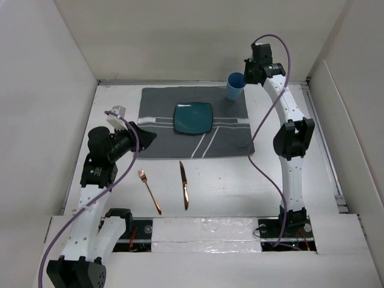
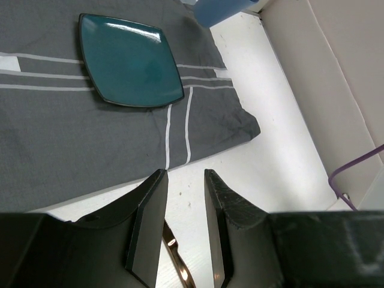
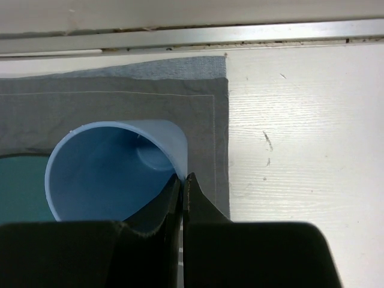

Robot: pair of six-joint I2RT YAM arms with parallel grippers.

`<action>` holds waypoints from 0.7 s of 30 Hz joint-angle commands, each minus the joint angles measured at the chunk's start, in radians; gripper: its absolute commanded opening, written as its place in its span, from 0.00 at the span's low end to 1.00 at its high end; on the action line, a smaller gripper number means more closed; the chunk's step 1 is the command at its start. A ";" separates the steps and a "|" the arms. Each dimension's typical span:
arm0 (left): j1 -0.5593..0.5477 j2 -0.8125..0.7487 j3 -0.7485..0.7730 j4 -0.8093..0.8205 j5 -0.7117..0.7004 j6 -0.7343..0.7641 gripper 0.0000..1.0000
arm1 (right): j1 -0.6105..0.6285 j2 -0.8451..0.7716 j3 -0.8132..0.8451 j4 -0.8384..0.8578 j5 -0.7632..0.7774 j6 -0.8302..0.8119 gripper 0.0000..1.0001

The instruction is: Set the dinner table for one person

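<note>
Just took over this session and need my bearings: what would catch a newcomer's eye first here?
A teal square plate sits near the middle of the grey striped placemat, and the right gripper pinches the rim of a blue cup at the mat's far right corner. A copper fork and knife lie side by side on the white table nearer the arms, the left gripper open above the mat's near left corner.

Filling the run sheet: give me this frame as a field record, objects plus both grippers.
table: white, walled
placemat: grey striped, on the table's far half
plate: teal, square, mid placemat
blue cup: at the placemat's far right corner
fork: on bare table, nearer than the placemat
knife: right of fork, apart
left gripper: open, empty, by the placemat's near left edge
right gripper: pinching the cup's rim
</note>
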 commanded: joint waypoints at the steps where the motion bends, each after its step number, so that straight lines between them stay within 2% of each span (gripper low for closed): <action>1: 0.004 0.003 -0.002 0.051 0.014 -0.001 0.28 | -0.024 0.037 0.041 0.009 -0.010 -0.011 0.00; 6: 0.004 0.002 0.001 0.048 0.005 0.001 0.28 | -0.024 0.105 0.063 0.006 -0.009 -0.008 0.00; 14: 0.004 0.003 0.000 0.048 0.005 0.001 0.28 | -0.033 0.116 0.052 0.026 -0.013 0.011 0.01; 16: 0.004 0.006 0.001 0.048 -0.001 0.001 0.28 | -0.033 0.105 0.023 0.044 -0.022 0.012 0.10; 17: 0.004 0.009 0.003 0.046 -0.001 0.001 0.28 | -0.033 0.093 0.014 0.052 -0.021 0.014 0.20; 21: 0.004 0.009 0.001 0.046 0.000 0.003 0.29 | -0.033 0.053 0.003 0.073 -0.028 0.029 0.36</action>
